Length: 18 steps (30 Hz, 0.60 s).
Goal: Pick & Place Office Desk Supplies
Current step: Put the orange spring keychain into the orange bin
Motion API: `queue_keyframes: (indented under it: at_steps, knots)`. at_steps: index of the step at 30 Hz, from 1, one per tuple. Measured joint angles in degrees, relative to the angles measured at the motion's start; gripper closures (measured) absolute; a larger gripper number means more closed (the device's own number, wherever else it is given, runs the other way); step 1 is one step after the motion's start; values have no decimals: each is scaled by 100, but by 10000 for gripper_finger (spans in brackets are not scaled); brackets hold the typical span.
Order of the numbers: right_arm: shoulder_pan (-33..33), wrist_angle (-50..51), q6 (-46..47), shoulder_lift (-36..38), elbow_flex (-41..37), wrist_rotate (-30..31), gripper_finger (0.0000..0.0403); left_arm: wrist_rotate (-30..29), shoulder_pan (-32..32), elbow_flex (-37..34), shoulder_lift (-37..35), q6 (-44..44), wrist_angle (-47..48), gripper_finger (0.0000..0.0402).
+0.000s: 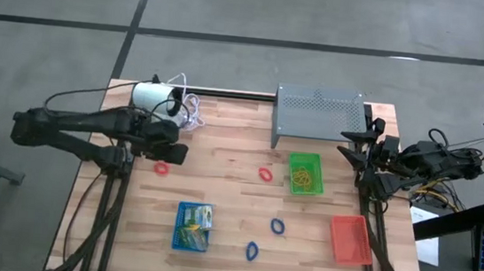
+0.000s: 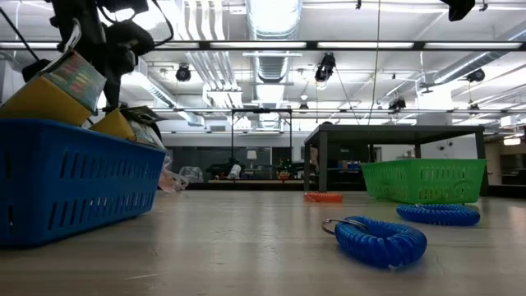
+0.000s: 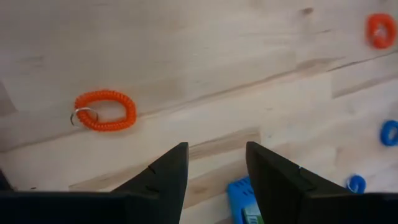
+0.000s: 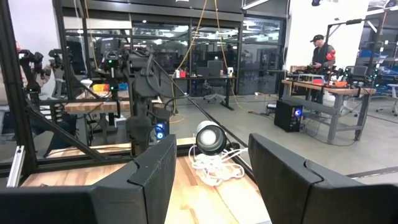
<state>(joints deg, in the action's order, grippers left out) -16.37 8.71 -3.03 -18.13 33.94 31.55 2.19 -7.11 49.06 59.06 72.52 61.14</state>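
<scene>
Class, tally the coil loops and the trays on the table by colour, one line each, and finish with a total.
Red loops: 2
Blue loops: 2
Green tray: 1
Blue tray: 1
Red tray: 1
Total: 7

Around the green tray, the wooden table carries 2 red loops, 2 blue loops, blue tray, red tray, grey stand, white cylinder.
</scene>
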Motion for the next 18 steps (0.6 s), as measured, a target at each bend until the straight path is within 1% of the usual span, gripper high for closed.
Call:
queue_keyframes:
  at_steps: [6,10,13,18]
  knots:
    - [1,0,0,0,2,0,204,-1,11,-204,220,-52,39,235]
    - [0,0,0,0,1,0,204,4,11,-504,192,5,48,236]
    - [1,-1,0,0,2,0,204,126,11,-689,128,95,45,236]
    - [-1,0,0,0,2,-2,204,191,11,-817,70,233,-23,236]
